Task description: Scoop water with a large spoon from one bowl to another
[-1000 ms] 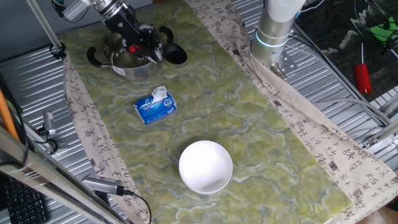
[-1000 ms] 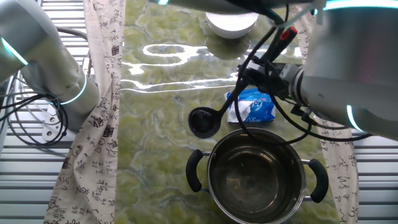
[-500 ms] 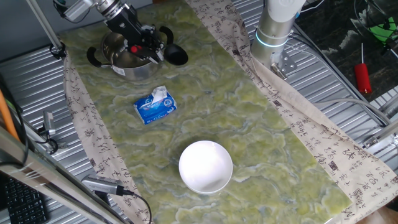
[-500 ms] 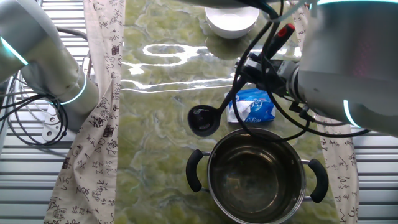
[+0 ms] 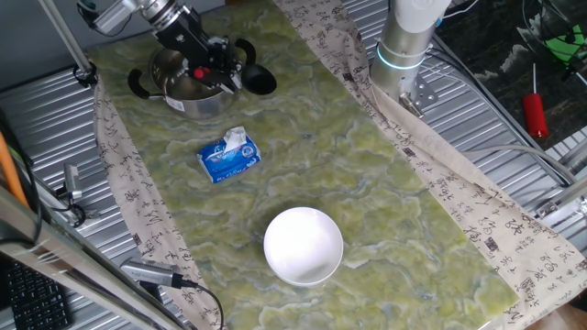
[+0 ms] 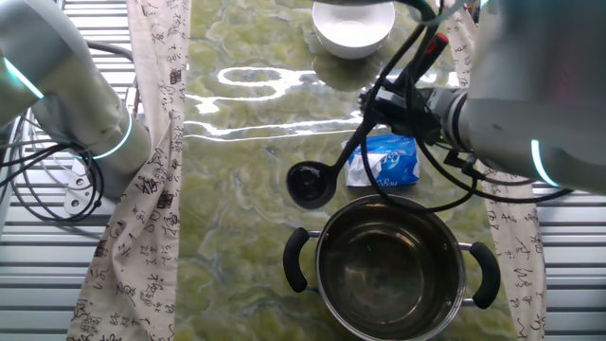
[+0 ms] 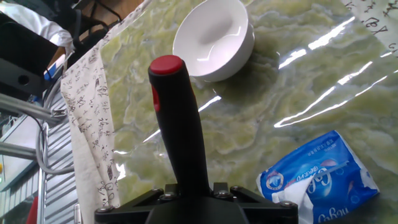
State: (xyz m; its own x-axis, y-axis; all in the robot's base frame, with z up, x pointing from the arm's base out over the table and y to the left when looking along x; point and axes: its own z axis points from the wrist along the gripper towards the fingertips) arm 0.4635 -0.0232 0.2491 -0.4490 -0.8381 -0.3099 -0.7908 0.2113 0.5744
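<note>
My gripper [image 5: 204, 62] is shut on the handle of the large spoon, a black ladle [image 6: 312, 182] whose red tip [image 7: 166, 65] points up past the fingers. Its round scoop [image 5: 260, 81] hangs low beside the steel pot [image 6: 388, 267], just outside the rim near a black side handle [image 6: 295, 260]. The pot [image 5: 188, 87] stands at the far left end of the green mat. The white bowl [image 5: 304, 245] sits at the mat's near end, also visible ahead of the hand [image 7: 214, 38]. The gripper [image 6: 398, 99] hovers above the mat between pot and bowl.
A blue tissue pack [image 5: 229, 156] lies on the mat between pot and bowl, close under the hand [image 7: 320, 177]. A second robot base [image 5: 404, 46] stands at the mat's right side. A red-handled screwdriver [image 5: 535, 112] lies far right.
The ladle's scoop is practically where it was; the hand has barely moved. The grip on the handle is unchanged.
</note>
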